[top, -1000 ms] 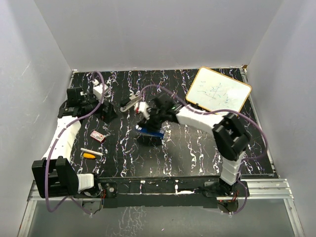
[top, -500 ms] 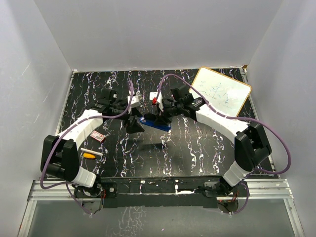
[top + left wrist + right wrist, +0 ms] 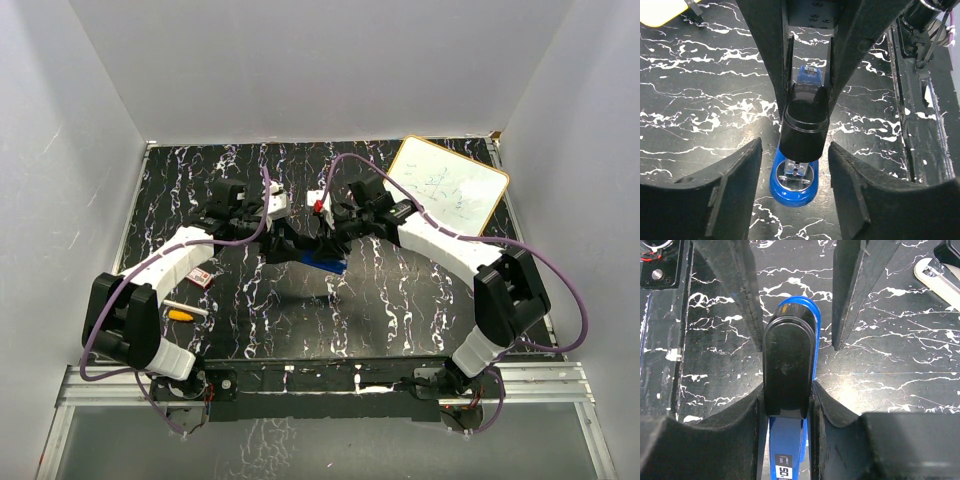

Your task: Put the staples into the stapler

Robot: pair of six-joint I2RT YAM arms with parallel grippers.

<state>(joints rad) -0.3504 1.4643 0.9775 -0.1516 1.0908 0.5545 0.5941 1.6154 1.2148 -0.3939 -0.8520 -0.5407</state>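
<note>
Lying near the table's left edge, the staple box showed its red side and white label. Whether it was open, and what it held, was too small to tell, and no inner tray could be made out. The pen lay just nearer the front edge than the box, apart from it. The whiteboard sat in the far right corner.

The stapler, black on top with a blue base, was at the middle of the table, well apart from the box, between the two arms. The right gripper was clamped on it, one finger pressed against each side of the black top, with the blue base running back between them. The left gripper faced it from the other end. Its jaws stood partly spread, straddling the stapler's rounded blue end, with a strip of table visible on both sides between the fingers and the stapler, so they touched nothing. The stapler was held well clear of the table.
</note>
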